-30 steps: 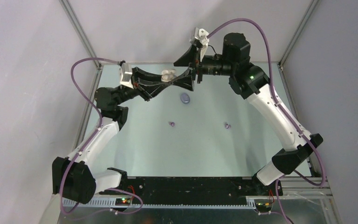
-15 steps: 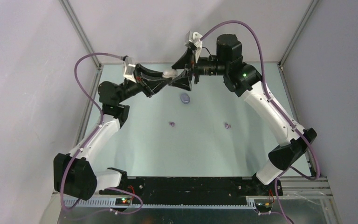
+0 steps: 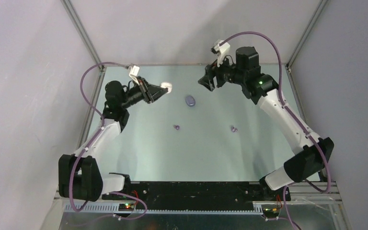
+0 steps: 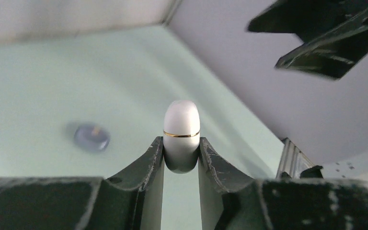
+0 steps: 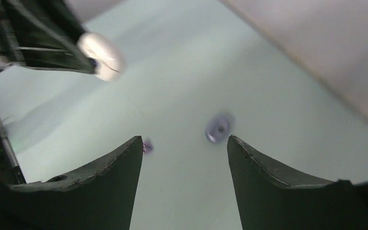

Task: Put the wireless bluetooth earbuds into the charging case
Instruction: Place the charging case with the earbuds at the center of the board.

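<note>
My left gripper [image 3: 164, 88] is shut on a white charging case [image 3: 167, 86] with a gold seam, lid closed, and holds it above the back of the table, left of centre. In the left wrist view the case [image 4: 181, 129] sits pinched between the fingertips. My right gripper [image 3: 205, 81] is open and empty, up in the air to the right of the case. A purple case [image 3: 190, 100] lies on the table between the grippers. Two purple earbuds [image 3: 176, 127] [image 3: 233, 128] lie apart in mid-table. No white earbuds show.
The pale green table [image 3: 206, 153] has grey walls at the back and metal frame rails on both sides. In the right wrist view the purple case [image 5: 218, 128] and one purple earbud [image 5: 147, 146] lie below the open fingers.
The grippers met at the white case, whose lid went from open to shut. Now they have parted: the left drew back left holding the case, the right let go and moved right.
</note>
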